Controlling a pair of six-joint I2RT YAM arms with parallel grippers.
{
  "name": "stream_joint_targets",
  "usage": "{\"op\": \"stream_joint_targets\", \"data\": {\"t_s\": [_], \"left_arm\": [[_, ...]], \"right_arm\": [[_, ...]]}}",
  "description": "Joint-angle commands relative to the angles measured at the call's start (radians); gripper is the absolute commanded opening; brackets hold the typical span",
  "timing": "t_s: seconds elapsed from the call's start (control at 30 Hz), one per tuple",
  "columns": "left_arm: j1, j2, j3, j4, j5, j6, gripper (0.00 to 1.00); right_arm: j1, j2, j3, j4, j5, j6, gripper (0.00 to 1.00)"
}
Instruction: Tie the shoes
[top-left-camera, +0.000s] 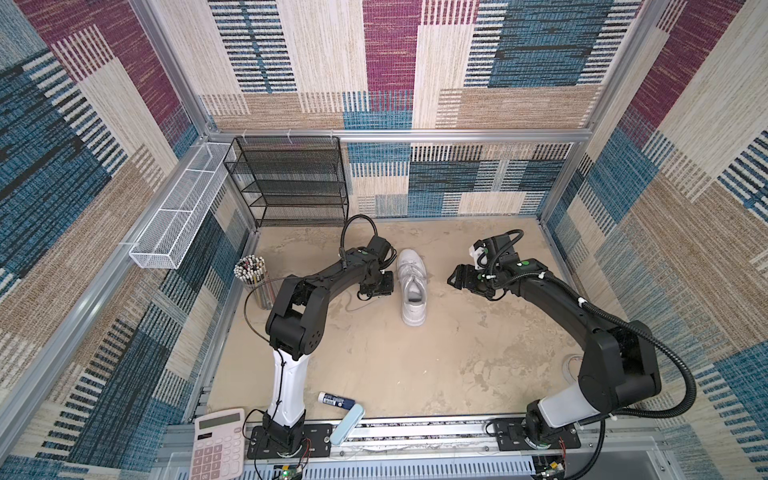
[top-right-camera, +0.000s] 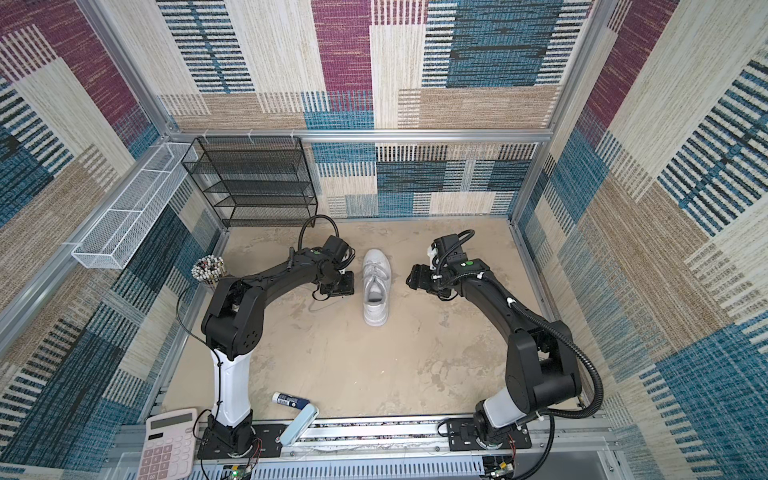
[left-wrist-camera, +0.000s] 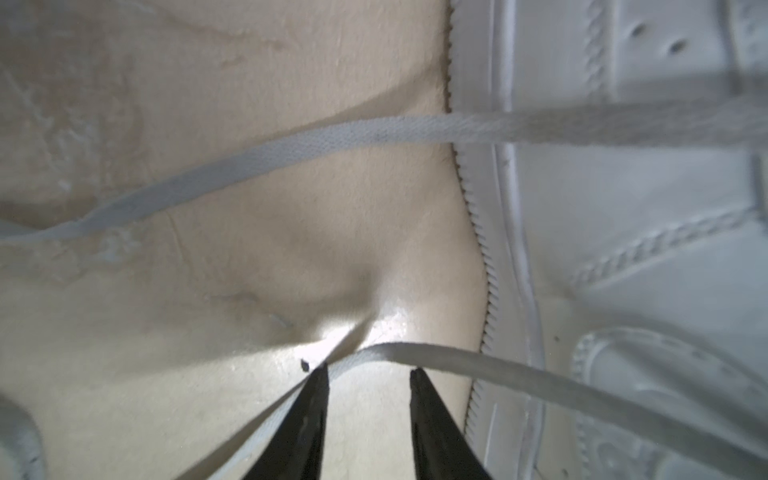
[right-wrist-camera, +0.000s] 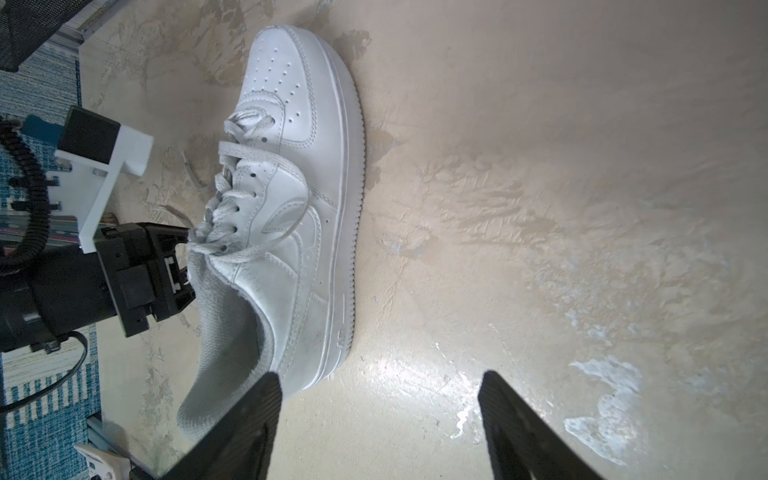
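Observation:
The single white shoe (top-left-camera: 411, 286) (top-right-camera: 376, 286) stands upright mid-table, toe toward the back wall, laces loose. My left gripper (top-left-camera: 376, 289) points down at the table just left of the shoe. In the left wrist view its gripper (left-wrist-camera: 370, 372) is open with a narrow gap, and one lace (left-wrist-camera: 415, 353) curves across just past the fingertips and down along the outside of one finger. A second lace (left-wrist-camera: 332, 133) runs from the shoe out over the table. My right gripper (top-left-camera: 452, 281) (right-wrist-camera: 380, 384) hovers wide open right of the shoe (right-wrist-camera: 299, 208), holding nothing.
A black mesh rack (top-left-camera: 291, 183) and a white wire basket (top-left-camera: 178, 208) stand at the back left. A cup of pencils (top-left-camera: 251, 274) is beside the left arm. A pink calculator (top-left-camera: 218, 444), a blue tube (top-left-camera: 334, 400) and a pale blue case (top-left-camera: 347, 424) lie at the front.

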Motion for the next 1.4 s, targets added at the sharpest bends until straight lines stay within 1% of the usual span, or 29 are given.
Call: {"op": "stream_joint_targets", "data": {"t_s": [0.0, 0.13, 0.23, 0.37, 0.5, 0.6, 0.77, 1.03, 1.13, 1.23, 1.3, 1.37], "left_arm": [[-0.007, -0.004, -0.015, 0.017, -0.056, 0.04, 0.35], [-0.012, 0.011, -0.024, 0.053, -0.053, 0.063, 0.32], [-0.025, 0.018, -0.025, 0.062, -0.094, 0.085, 0.31], [-0.025, 0.018, -0.042, 0.094, -0.103, 0.105, 0.28], [-0.026, 0.026, -0.046, 0.093, -0.095, 0.121, 0.22], [-0.026, 0.014, -0.058, 0.101, -0.101, 0.128, 0.16], [-0.025, -0.003, -0.076, 0.105, -0.103, 0.147, 0.0], [-0.031, -0.081, -0.114, 0.102, -0.121, 0.164, 0.0], [-0.033, -0.08, -0.118, 0.104, -0.102, 0.202, 0.14], [-0.032, -0.063, -0.115, 0.103, -0.095, 0.23, 0.17], [-0.033, -0.054, -0.108, 0.102, -0.105, 0.235, 0.18], [-0.032, -0.044, -0.096, 0.103, -0.109, 0.241, 0.23]], "right_arm": [[0.001, -0.005, -0.006, 0.02, -0.006, 0.011, 0.77], [0.0, -0.008, -0.014, 0.022, -0.008, 0.017, 0.77], [0.0, -0.014, -0.016, 0.021, -0.008, 0.02, 0.77], [0.001, -0.028, -0.03, 0.024, -0.01, 0.033, 0.77], [0.001, -0.046, -0.047, 0.025, -0.009, 0.041, 0.77], [0.001, -0.055, -0.058, 0.025, -0.004, 0.044, 0.77], [0.0, -0.068, -0.084, 0.037, -0.007, 0.053, 0.77], [0.001, -0.077, -0.099, 0.051, -0.012, 0.061, 0.76], [0.0, -0.079, -0.104, 0.053, -0.008, 0.065, 0.76], [-0.001, -0.075, -0.105, 0.054, -0.017, 0.067, 0.76], [0.0, -0.07, -0.099, 0.047, -0.017, 0.065, 0.76], [0.0, -0.069, -0.095, 0.042, -0.016, 0.059, 0.76]]}}
